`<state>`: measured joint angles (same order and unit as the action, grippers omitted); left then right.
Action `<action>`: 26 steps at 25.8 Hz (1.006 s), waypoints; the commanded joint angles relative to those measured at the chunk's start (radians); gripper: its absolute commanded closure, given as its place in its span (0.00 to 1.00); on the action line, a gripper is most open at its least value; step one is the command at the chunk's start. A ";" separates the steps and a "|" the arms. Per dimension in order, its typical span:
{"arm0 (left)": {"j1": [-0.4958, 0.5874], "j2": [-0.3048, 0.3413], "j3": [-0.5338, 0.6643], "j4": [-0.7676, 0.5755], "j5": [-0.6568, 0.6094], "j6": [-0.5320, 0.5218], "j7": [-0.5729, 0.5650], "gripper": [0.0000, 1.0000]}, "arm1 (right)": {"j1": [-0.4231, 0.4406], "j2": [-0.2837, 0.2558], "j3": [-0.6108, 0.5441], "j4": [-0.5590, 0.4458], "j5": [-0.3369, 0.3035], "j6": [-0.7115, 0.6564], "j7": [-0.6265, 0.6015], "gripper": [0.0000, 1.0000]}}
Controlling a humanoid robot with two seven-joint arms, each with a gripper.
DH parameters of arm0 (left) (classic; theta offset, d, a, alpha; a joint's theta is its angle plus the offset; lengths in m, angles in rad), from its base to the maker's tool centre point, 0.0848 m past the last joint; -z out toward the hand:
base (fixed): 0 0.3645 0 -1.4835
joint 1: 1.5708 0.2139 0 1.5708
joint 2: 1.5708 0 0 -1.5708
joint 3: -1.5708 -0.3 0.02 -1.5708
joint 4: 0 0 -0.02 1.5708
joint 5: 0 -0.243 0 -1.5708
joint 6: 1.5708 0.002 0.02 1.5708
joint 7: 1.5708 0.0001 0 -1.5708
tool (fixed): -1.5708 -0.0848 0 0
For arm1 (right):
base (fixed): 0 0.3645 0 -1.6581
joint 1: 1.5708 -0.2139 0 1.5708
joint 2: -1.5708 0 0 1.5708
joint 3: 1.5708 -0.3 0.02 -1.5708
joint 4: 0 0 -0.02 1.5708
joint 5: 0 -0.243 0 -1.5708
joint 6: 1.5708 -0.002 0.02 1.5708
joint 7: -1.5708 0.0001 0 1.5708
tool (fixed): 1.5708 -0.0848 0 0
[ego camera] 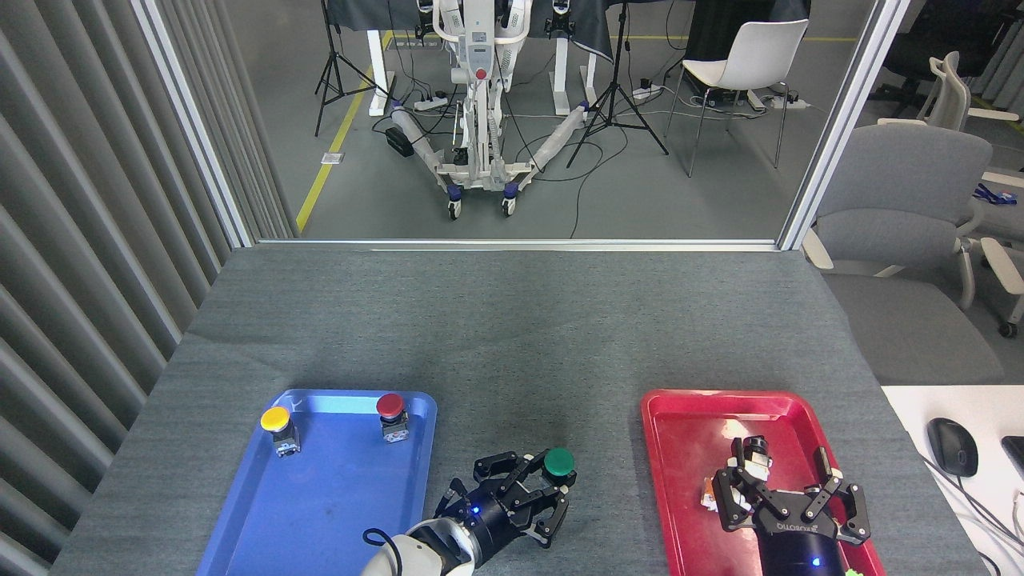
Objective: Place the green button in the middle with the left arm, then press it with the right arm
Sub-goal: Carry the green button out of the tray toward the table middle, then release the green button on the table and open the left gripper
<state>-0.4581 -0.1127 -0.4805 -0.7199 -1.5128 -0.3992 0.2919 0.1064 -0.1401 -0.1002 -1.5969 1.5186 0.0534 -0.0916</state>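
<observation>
The black left gripper pinches the small green-capped push button over bare grey desk cloth for placement; the black right gripper hangs spread, ready to press

Matt, felt-like grey cloth over the whole tabletop, faintly rough. Glossy smooth plastic on the blue tray at the near left edge and the red tray at the near right edge, the latter catching pale reflections. Green button with smooth domed plastic cap; both claws matt black.
</observation>
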 commanded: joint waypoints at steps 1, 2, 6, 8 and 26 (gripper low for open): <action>0.010 0.001 0.002 -0.016 0.005 -0.004 0.007 0.01 | -0.001 -0.003 -0.003 0.000 -0.002 0.000 -0.002 0.01; 0.013 0.001 0.002 -0.027 0.005 -0.006 0.007 0.01 | -0.002 -0.001 -0.001 0.000 -0.002 0.000 0.000 0.01; 0.072 0.019 0.005 -0.161 0.003 -0.007 0.001 0.01 | -0.002 -0.001 -0.001 0.000 -0.002 0.000 0.001 0.01; 0.098 0.056 0.005 -0.243 0.005 -0.006 -0.007 0.01 | -0.002 -0.003 -0.003 0.000 -0.002 0.000 0.001 0.01; 0.368 0.242 0.571 -0.610 0.019 0.056 -0.004 0.01 | -0.004 -0.001 -0.001 0.002 -0.002 0.000 0.003 0.01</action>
<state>-0.0980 0.1201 0.0085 -1.3377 -1.4947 -0.3475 0.2947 0.1022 -0.1408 -0.1012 -1.5954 1.5171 0.0535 -0.0892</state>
